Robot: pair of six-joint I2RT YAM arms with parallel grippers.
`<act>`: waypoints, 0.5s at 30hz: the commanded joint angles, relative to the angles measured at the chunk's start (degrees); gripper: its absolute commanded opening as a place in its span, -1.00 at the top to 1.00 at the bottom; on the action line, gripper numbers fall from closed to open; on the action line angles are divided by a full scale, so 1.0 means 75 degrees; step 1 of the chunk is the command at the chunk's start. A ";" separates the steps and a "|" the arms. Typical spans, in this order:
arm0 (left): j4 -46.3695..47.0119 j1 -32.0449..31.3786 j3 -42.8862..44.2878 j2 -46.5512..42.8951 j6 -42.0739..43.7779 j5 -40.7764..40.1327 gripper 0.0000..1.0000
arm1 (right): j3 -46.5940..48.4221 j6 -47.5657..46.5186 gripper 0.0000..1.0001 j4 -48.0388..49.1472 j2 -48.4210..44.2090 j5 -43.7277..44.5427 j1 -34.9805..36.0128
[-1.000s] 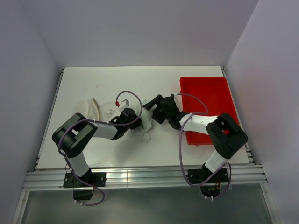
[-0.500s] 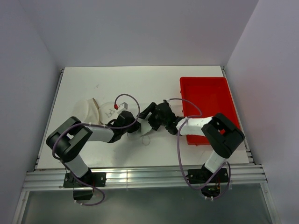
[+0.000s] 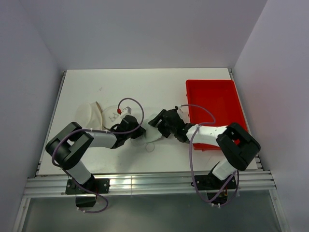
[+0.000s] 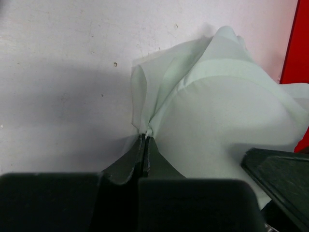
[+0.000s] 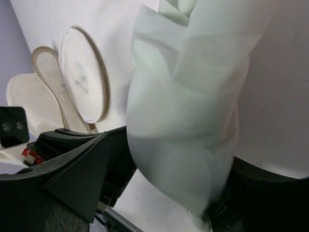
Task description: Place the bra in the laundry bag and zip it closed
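Note:
The white bra (image 3: 149,134) is between my two grippers at the table's middle. My left gripper (image 3: 138,135) is shut on a bunched edge of the bra (image 4: 217,111), its jaws pressed together on the fabric (image 4: 145,137). My right gripper (image 3: 158,122) is closing on the other side; in the right wrist view the bra (image 5: 188,106) fills the frame and narrows into my right gripper (image 5: 207,217), whose jaws the cloth hides. The cream laundry bag (image 3: 94,115) lies left of both grippers, its round face with the dark outline (image 5: 84,82) showing.
The red plastic tray (image 3: 212,108) stands at the right, close behind my right arm, and its edge shows in the left wrist view (image 4: 292,53). The white tabletop (image 3: 145,87) has walls at the back and both sides.
My right gripper has come down and nearer. My left gripper has shifted a little nearer. The bra now sits lower between them.

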 commanded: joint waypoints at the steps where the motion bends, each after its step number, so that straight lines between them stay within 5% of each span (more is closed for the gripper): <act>1: -0.1462 -0.0095 -0.0306 0.0077 0.0070 -0.0019 1.00 | -0.0400 -0.0161 -0.53 -0.0137 -0.0660 0.0485 -0.0156; 5: -0.1544 -0.0095 -0.0247 0.0100 0.0046 -0.0054 1.00 | -0.0577 -0.0313 -0.35 -0.0020 -0.0791 0.0392 -0.0402; 9: -0.1894 -0.0107 -0.0118 -0.0250 0.0128 -0.0253 0.92 | -0.0612 -0.0454 0.32 0.0296 -0.0569 0.0077 -0.0519; 15: -0.2575 -0.0119 0.0280 -0.0941 0.0432 -0.0429 0.65 | -0.0624 -0.0489 0.63 0.1105 -0.0170 -0.0522 -0.0602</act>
